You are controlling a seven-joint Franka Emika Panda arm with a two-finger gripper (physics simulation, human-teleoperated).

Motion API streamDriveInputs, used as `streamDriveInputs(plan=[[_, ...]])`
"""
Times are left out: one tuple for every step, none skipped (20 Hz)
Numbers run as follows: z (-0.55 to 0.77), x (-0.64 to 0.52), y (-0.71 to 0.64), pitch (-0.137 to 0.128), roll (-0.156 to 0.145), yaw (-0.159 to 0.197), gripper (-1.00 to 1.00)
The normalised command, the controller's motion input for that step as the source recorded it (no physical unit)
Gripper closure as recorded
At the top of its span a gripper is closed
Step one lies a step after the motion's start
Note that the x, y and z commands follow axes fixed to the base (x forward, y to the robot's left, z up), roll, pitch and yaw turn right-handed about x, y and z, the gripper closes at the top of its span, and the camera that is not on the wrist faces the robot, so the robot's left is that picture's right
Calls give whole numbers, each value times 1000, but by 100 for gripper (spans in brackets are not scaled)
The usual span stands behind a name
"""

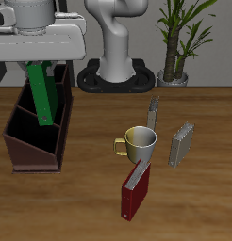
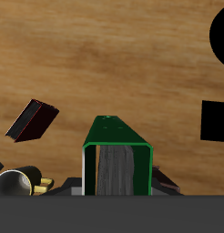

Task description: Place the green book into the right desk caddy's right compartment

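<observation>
Hand gripping green book over right desk caddy; mug well apart

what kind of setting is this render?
Likely a simulated study or office desk: a wooden table with books such as the green book, a desk caddy, a mug, and a potted plant.

The green book is held tilted at the right desk caddy. The mug sits beside the caddy on the desk. The red book stands before the mug.
</observation>
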Motion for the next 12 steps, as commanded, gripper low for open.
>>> streamDriveInputs(plan=[[153, -441, -152, -27, -75, -24, 100], [186, -369, -160, -84, -36, 129, 100], [239, -569, 14, -53, -3, -50, 100], [229, -470, -148, -60, -108, 13, 100], [224, -388, -179, -45, -22, 56, 100], [327, -629, 27, -162, -82, 102, 100], [166, -478, -101, -8, -49, -31, 100], [206, -544, 94, -43, 22, 77, 100], [174, -525, 0, -77, -25, 108, 100], [105, -471, -8, 4, -44, 46, 100], [156, -636, 186, 2, -1, 86, 100], [204, -584, 62, -96, 17, 39, 100]])
